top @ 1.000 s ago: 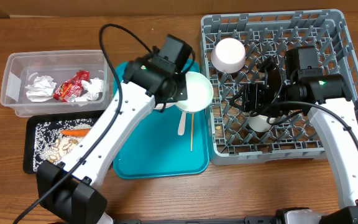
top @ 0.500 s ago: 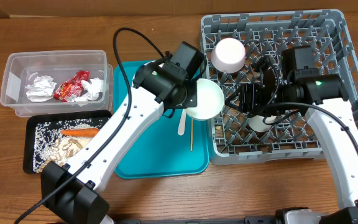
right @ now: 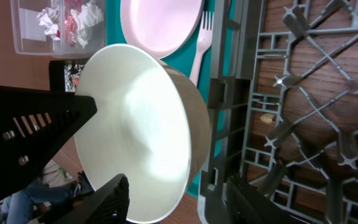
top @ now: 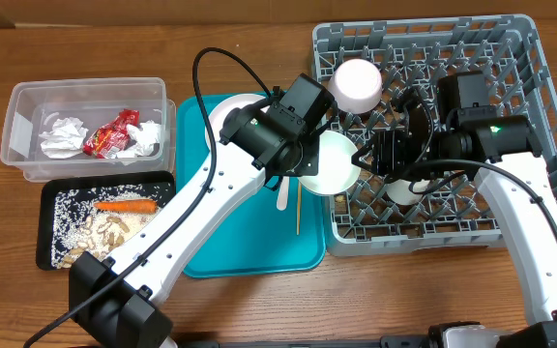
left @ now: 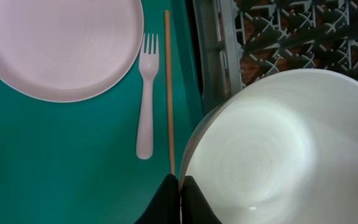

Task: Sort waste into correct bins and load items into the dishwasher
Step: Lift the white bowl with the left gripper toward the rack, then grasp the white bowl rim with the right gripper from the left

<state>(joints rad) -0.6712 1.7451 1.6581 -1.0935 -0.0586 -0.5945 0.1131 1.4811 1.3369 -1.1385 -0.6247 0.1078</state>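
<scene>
Tilted at the left wall of the big square grey plastic dish rack (top: 424,24): a round white bowl (top: 329,164), partly over the rack's lattice floor, partly over the flat teal tray (top: 240,242). Clamped at its left rim by the left gripper (left: 180,186), fingers pressed together on the thin edge. Just right of it, above the rack, the right gripper (right: 182,199), fingers apart, with the bowl's edge and the rack wall showing between them; touching the bowl or not, cannot tell. Beneath that gripper, among the pegs, a small white cup (top: 402,190). In the rack's far left corner, a second white bowl (top: 356,85). On the teal tray, left of the held bowl: a large round pale plate (left: 61,43), a white plastic fork (left: 145,106) just beside it, and a thin wooden chopstick (left: 168,87) lying parallel to the fork. At the left end of the wooden table (top: 259,309): a clear plastic rectangular tub (top: 15,135) holding crumpled white paper napkins (top: 63,135) and a crinkled red-orange snack wrapper (top: 111,133). Just near of it, a shallow black rectangular tray (top: 44,242) with pale crumbs (top: 66,217) and an orange carrot piece (top: 126,205).
</scene>
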